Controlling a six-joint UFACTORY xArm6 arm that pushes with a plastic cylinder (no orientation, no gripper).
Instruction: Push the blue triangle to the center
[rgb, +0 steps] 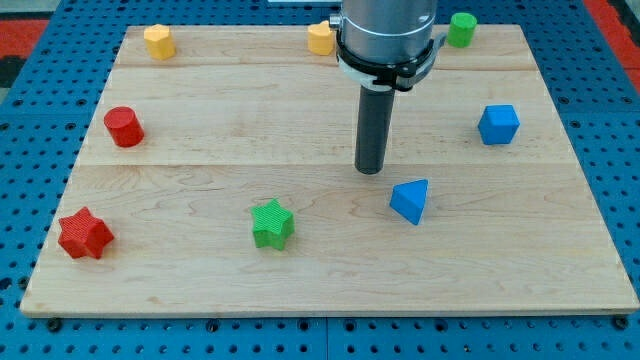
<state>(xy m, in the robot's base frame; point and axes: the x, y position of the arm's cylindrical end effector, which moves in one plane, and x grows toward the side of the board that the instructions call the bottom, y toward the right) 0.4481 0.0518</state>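
Note:
The blue triangle lies on the wooden board, a little right of and below the board's middle. My tip rests on the board just up and to the left of the triangle, a short gap apart from it. The dark rod rises from the tip to the arm's grey body at the view's top.
A blue cube is at the right. A green star is at bottom centre. A red star and a red cylinder are at left. Yellow blocks and a green cylinder line the top edge.

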